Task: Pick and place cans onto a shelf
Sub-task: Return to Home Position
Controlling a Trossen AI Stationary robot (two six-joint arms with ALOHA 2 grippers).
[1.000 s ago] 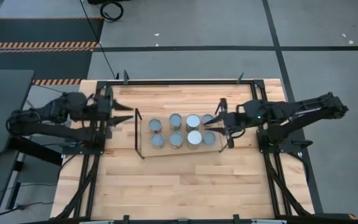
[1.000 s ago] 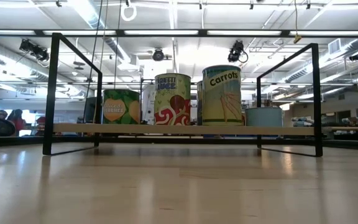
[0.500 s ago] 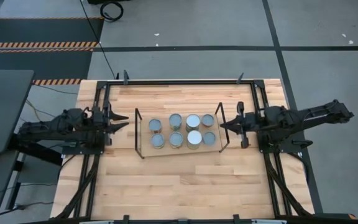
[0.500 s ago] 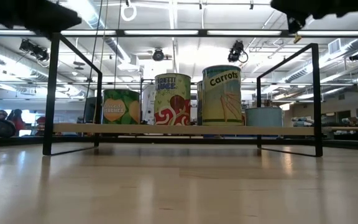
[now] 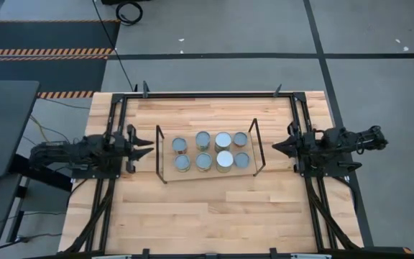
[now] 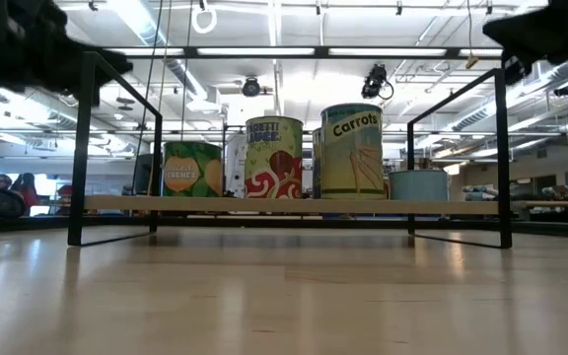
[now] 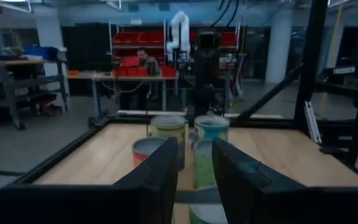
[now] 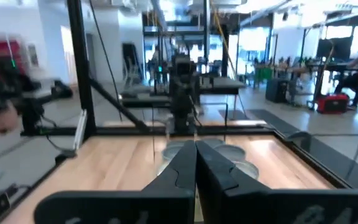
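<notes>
While the left gripper's [image 5: 146,148] fingers stand parted and the right gripper's [image 5: 276,146] are pressed together, both empty, each hovers near its own side edge of the tabletop [image 5: 207,216]. Eight cans [image 5: 223,159] stand in two rows on the shelf [image 5: 169,170], mid-tabletop between them.

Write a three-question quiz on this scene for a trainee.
1. How many cans stand on the shelf? A four, B six, C eight.
2. True or false: the right gripper is shut and empty, off the shelf's end.
3. Which gripper is open?
Key: 1 C; 2 true; 3 the left gripper.
</notes>
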